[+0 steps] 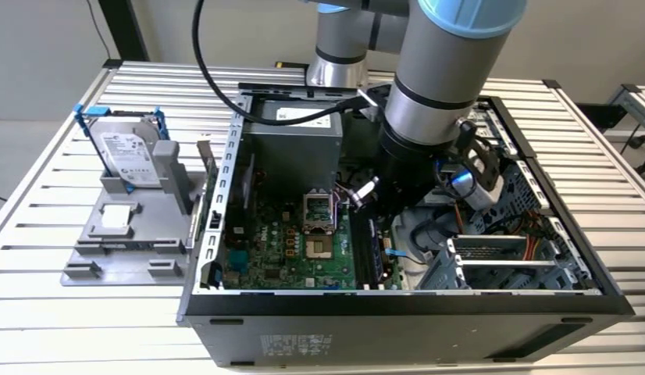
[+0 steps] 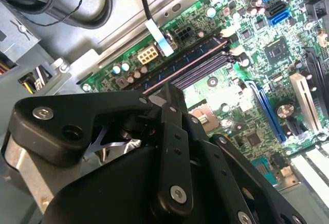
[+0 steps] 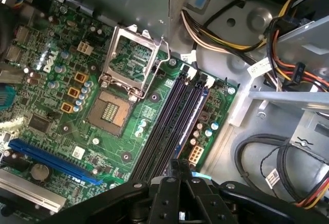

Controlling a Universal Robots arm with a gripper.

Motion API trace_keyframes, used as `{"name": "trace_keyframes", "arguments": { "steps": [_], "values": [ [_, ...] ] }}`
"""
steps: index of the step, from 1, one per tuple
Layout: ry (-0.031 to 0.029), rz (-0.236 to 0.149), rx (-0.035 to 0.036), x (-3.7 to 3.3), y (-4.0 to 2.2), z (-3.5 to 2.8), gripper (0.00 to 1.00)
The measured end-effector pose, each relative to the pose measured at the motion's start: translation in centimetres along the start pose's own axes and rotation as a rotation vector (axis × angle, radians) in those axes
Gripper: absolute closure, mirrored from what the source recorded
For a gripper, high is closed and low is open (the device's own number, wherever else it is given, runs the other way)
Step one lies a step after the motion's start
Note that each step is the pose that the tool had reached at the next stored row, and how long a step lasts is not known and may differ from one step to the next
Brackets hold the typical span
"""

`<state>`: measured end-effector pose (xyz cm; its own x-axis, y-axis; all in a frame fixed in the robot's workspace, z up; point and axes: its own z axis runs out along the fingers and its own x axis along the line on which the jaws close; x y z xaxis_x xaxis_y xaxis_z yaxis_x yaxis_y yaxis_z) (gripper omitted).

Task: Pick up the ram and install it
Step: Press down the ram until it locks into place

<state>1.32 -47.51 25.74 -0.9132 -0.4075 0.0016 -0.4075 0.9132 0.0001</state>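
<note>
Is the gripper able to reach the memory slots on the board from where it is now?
Probably yes. The gripper hangs inside the open case, close over the slots. Nothing lies between them, and the cables lie off to one side.

1. Green motherboard (image 1: 291,250), dotted with small silver and orange parts.
2. Black memory slots (image 3: 172,126); long blue slot (image 3: 54,160).
3. Black tool (image 2: 172,98) with silver screw heads.
4. Silver hard drive (image 1: 125,152), blue bracket (image 1: 88,117), on grey stand (image 1: 130,234).
5. Silver-grey ribbed worktop (image 1: 51,203).
6. Yellow, orange, red and black cable bundle (image 3: 293,64).
7. Dark grey computer case (image 1: 406,332).
</note>
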Motion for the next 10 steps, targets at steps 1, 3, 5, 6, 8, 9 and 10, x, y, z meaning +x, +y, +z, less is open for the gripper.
{"name": "trace_keyframes", "arguments": {
  "steps": [1, 3, 5, 6, 8, 9, 10],
  "values": [
    [0.0, -0.004, 0.0, 0.0, 0.0, 0.0, 1.0],
    [0.0, -0.013, 0.0, 0.0, 0.0, -0.01, 1.0],
    [0.0, -0.027, 0.0, 0.0, 0.0, -0.02, 1.0],
    [0.0, -0.035, -0.0001, 0.0, 0.0, -0.02, 1.0],
    [0.0, -0.049, -0.0001, 0.0, 0.0, -0.02, 1.0],
    [0.0, -0.054, -0.0001, 0.0, 0.0, -0.02, 1.0],
    [0.0, -0.059, -0.0001, 0.0, 0.0, -0.02, 1.0]
  ]
}}
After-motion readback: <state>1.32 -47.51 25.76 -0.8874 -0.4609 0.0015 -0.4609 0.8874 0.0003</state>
